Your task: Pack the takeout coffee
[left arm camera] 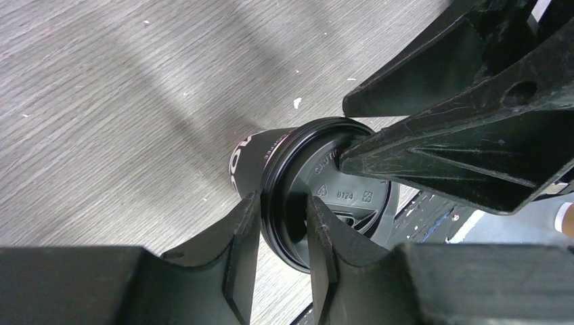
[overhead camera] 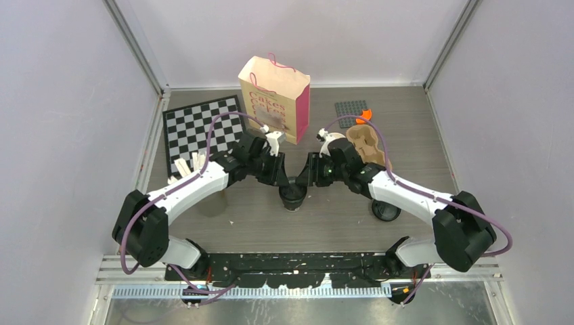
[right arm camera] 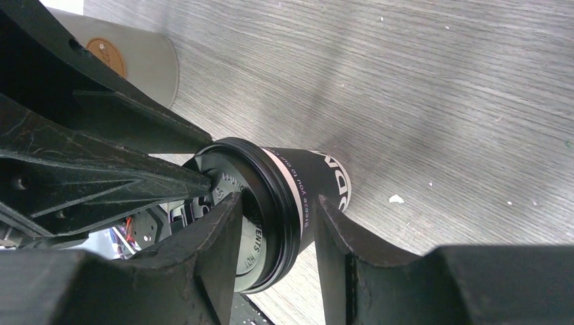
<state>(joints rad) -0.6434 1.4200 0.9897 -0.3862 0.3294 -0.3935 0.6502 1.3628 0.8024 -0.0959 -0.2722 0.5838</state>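
I had both arms reaching in from the two sides to meet over one coffee cup (overhead camera: 292, 196). It stood upright on the table (overhead camera: 420, 135), about midway between the left and right edges and somewhat nearer the near edge. Its black lid (left arm camera: 338, 196) was already on.

The left gripper (left arm camera: 284, 203) straddled the lid's rim, with one finger against the outside of the rim and the other on the lid's top. The gap between them was narrow. I could not tell whether it was actually clamping or only enclosing the rim.

The right gripper (right arm camera: 277, 203) came in from the opposite side with its jaws set wider. One finger (right arm camera: 223, 237) lay over the lid top and the other was beside the sleeve just below the white band. Here too I could not tell whether it was pressing.

In each wrist view the other arm's fingertip rested on the lid top.

A loose lid (overhead camera: 386, 210), dark and round from above, lay toward the near right corner, partly hidden by the right forearm. The brown carrier (overhead camera: 369, 145) sat behind the right wrist. A paper bag (overhead camera: 274, 101) stood at the far edge, with a checkerboard (overhead camera: 200, 128) in the far left corner. A grey cup (right arm camera: 135, 61) stood to the left.
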